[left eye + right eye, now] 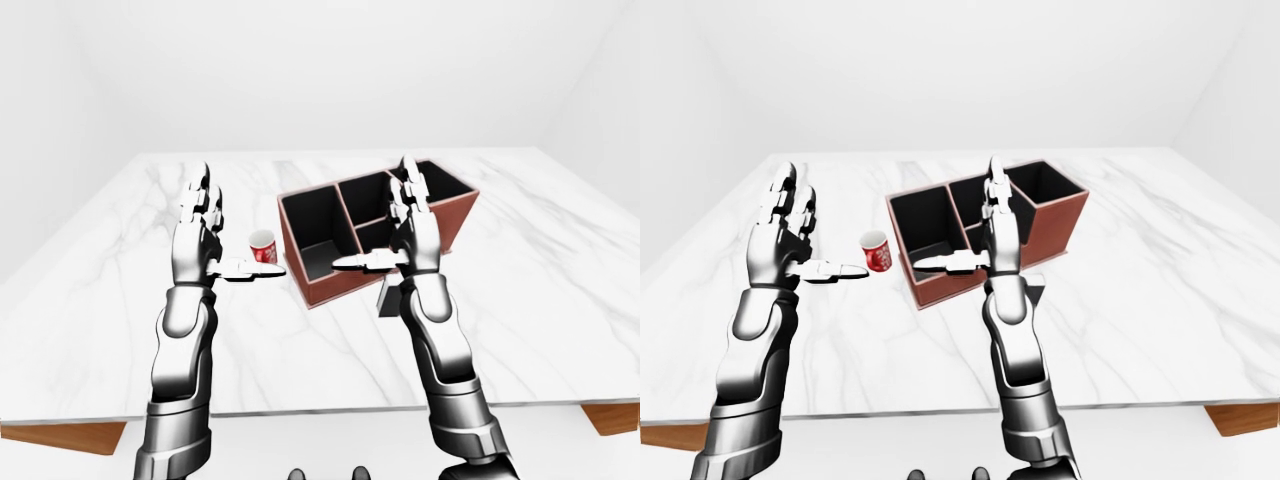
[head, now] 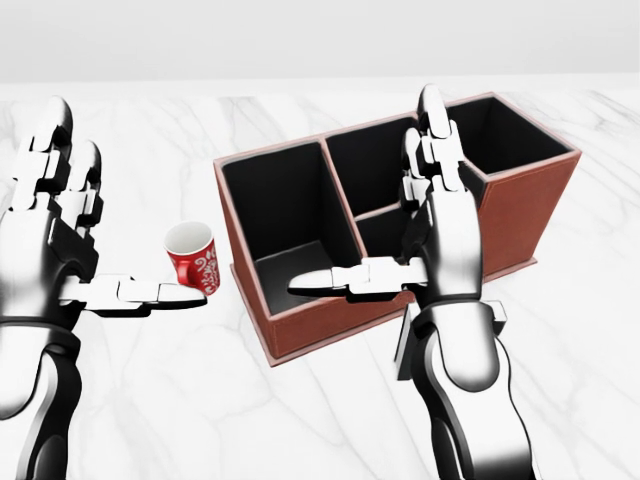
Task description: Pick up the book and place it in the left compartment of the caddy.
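The brown caddy point(image 2: 300, 325) with black compartments stands on the white marble table, centre-right in the head view. Its large left compartment point(image 2: 285, 215) holds nothing. A thin dark book point(image 2: 404, 345) stands just below the caddy's near wall, mostly hidden behind my right wrist. It also shows in the left-eye view point(image 1: 385, 295). My right hand point(image 2: 400, 235) is open, fingers up and thumb pointing left, raised over the caddy's near wall. My left hand point(image 2: 90, 235) is open and empty at the left, apart from both caddy and book.
A small red patterned cup point(image 2: 193, 258) stands on the table left of the caddy, just past my left thumb. The table's near edge point(image 1: 320, 410) runs below my forearms. White walls surround the table.
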`<state>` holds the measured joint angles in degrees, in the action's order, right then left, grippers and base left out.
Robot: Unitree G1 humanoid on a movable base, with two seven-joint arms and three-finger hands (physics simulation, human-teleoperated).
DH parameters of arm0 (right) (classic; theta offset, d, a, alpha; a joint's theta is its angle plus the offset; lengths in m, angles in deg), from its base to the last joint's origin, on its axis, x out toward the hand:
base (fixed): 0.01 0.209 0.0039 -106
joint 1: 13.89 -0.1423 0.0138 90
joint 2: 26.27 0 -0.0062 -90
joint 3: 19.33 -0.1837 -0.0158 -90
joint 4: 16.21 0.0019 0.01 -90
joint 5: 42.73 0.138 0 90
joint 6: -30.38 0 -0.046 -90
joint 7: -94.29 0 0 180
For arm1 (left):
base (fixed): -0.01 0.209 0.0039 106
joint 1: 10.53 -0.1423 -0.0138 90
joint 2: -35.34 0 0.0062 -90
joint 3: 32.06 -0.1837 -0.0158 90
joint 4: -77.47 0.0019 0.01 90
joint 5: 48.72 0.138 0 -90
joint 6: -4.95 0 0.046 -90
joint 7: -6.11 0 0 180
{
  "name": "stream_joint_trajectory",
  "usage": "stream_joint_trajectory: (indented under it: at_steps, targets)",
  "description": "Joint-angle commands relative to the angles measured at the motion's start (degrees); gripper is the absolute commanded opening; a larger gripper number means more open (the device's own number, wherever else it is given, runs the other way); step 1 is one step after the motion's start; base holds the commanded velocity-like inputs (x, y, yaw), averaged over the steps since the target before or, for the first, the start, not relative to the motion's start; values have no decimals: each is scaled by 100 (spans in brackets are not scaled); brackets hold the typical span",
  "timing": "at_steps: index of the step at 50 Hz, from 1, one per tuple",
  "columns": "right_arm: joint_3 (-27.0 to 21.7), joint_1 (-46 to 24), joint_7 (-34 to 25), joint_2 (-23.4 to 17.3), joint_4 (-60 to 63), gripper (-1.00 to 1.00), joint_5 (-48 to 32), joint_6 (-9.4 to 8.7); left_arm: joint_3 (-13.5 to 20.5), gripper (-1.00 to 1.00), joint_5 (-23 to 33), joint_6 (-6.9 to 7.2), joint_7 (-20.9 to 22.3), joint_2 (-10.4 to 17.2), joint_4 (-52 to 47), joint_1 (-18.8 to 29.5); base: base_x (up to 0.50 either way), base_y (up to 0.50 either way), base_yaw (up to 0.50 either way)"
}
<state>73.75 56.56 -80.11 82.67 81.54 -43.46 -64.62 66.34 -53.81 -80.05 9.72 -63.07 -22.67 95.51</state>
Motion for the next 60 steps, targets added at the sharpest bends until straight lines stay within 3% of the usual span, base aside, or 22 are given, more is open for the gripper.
stream_joint_trajectory:
  at_steps: [1, 15, 55, 60]
  targets:
    - [5, -43, 38, 38, -72, 100, 12, 0, -21, 100, -2, 0, -3, -25, 5, -12, 41, 0, 0]
    - [10, 47, -4, 5, 35, 100, 38, 0, -22, 100, -20, 0, -2, -29, 80, -18, 31, 0, 0]
    - [-23, 9, -6, -19, -8, 100, 68, 0, -32, 100, -44, 0, -1, -23, 143, 26, 5, -2, 0]
    - [12, 29, -105, -293, -275, 100, -664, 0, -37, 100, -45, 0, 5, -30, 119, 13, 3, 0, 0]
